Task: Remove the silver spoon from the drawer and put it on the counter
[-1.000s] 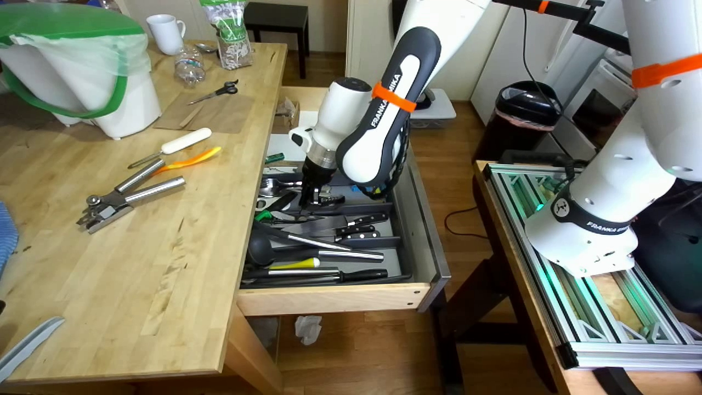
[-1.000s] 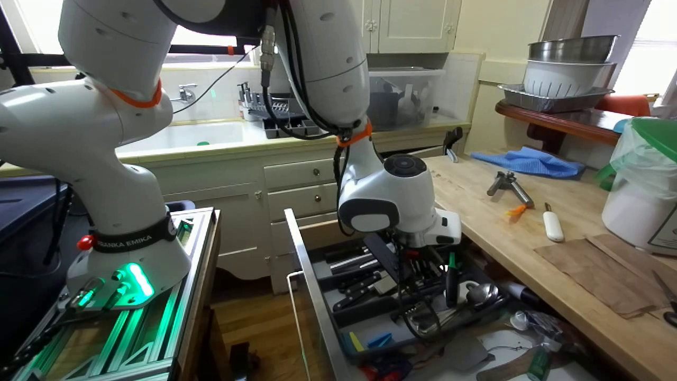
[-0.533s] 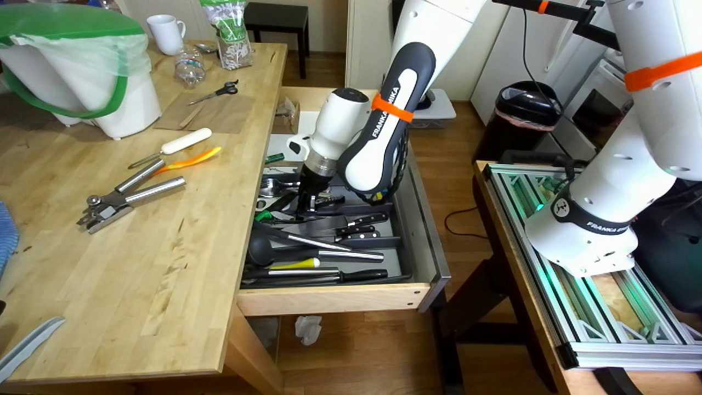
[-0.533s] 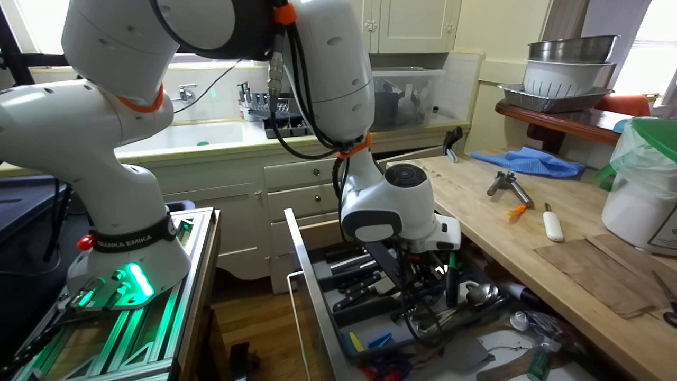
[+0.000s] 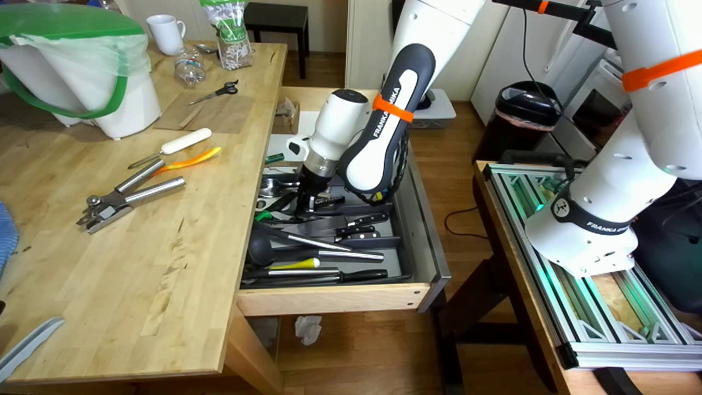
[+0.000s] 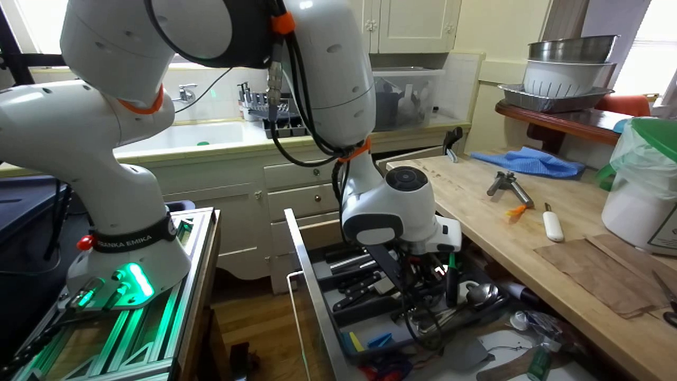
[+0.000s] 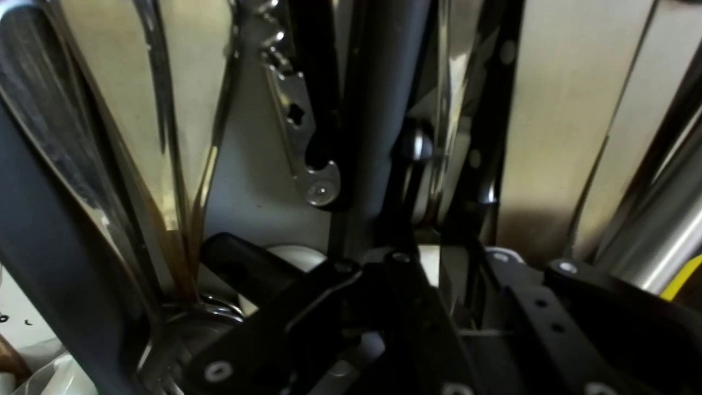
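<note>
The drawer [image 5: 340,299] stands open, its dark grey tray full of utensils. My gripper [image 5: 307,208] reaches down into it; a cable and utensils mostly hide it in an exterior view [image 6: 410,270]. In the wrist view the fingertips [image 7: 436,219] are close together at a thin silver utensil [image 7: 443,131]. I cannot tell whether they grip it, or whether it is a spoon. Round silver spoon bowls [image 7: 181,340] lie left of the fingers; a silver bowl also shows in both exterior views [image 5: 270,187] [image 6: 481,293]. The counter [image 5: 181,285] runs beside the drawer, also here [image 6: 608,317].
Black-handled knives [image 5: 370,219] lie by the gripper. A green-handled tool [image 6: 451,280] stands close to it. A grey divider [image 7: 378,126] runs beside the fingers. The counter holds a hinged metal tool [image 5: 126,197], a white-handled tool [image 5: 186,141], scissors [image 5: 219,91] and a bucket [image 5: 131,104].
Over the last second the gripper has sunk a little deeper into the drawer and shifted slightly. It has barely moved in the last half second. The utensils show no clear movement.
</note>
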Tool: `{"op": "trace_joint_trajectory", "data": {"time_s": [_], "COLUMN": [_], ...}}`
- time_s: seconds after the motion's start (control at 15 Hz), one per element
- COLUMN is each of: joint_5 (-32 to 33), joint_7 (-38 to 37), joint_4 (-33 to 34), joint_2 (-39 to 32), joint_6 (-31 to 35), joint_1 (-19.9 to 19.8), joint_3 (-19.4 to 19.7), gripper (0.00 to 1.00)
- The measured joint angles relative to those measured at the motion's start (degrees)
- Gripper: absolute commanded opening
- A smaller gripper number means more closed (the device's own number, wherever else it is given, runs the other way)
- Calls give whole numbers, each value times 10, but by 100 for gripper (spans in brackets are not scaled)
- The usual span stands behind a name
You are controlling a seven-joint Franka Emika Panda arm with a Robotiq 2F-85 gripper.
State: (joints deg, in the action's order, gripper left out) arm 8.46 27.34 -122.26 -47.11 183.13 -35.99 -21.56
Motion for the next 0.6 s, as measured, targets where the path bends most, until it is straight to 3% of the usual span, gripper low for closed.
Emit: {"op": "trace_joint_trajectory", "data": {"time_s": [0.2, 0.6], "joint_5": [1, 1], "joint_7": [-2, -7], "joint_4": [0, 0], "joint_2": [-1, -1], "joint_6": [0, -2], "joint_1": [-3, -9], "joint_3": [-2, -9], "gripper": [0, 2]}}
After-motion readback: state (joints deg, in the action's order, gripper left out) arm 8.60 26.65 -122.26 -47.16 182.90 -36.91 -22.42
